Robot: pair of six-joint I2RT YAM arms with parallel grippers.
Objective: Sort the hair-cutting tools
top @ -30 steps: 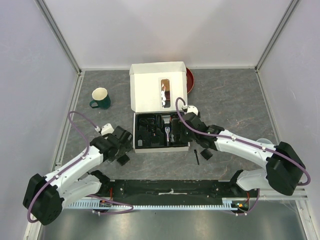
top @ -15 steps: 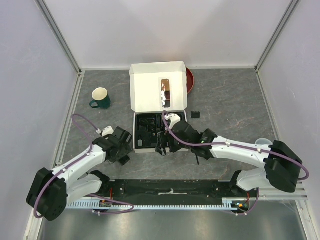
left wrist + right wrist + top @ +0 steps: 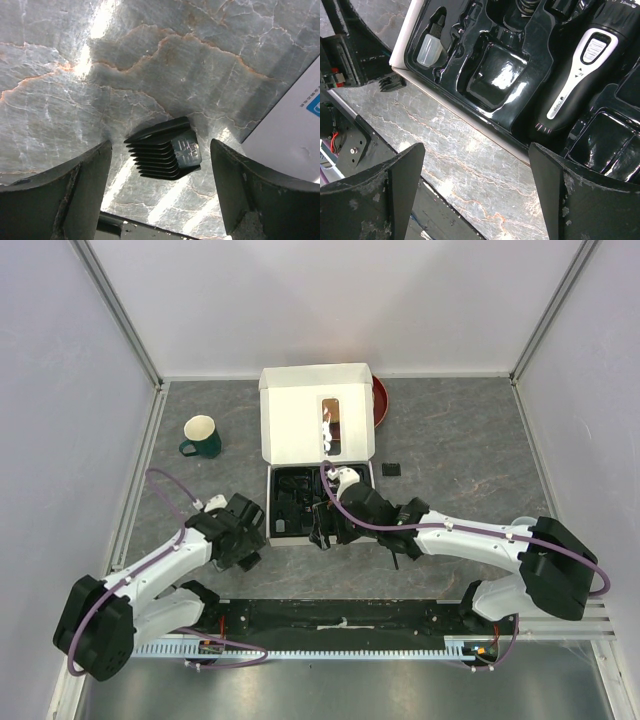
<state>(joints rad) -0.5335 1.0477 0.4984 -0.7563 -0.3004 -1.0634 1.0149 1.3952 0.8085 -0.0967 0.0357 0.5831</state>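
Hovering with both claws spread, I hold nothing in either. My left claw [image 3: 161,150] is opened wide above the counter [image 3: 60,75]. A black comb guard [image 3: 165,152] lies flat on the stone directly below the gap between its fingers, touching neither one. A corner of the white box [image 3: 295,125] sits just beyond the right finger. My right claw [image 3: 477,150] hangs over the box's edge, where the black moulded tray [image 3: 495,75] begins. The black-and-silver clipper [image 3: 580,75] rests in its tray slot just ahead of this claw's right finger, apart from it.
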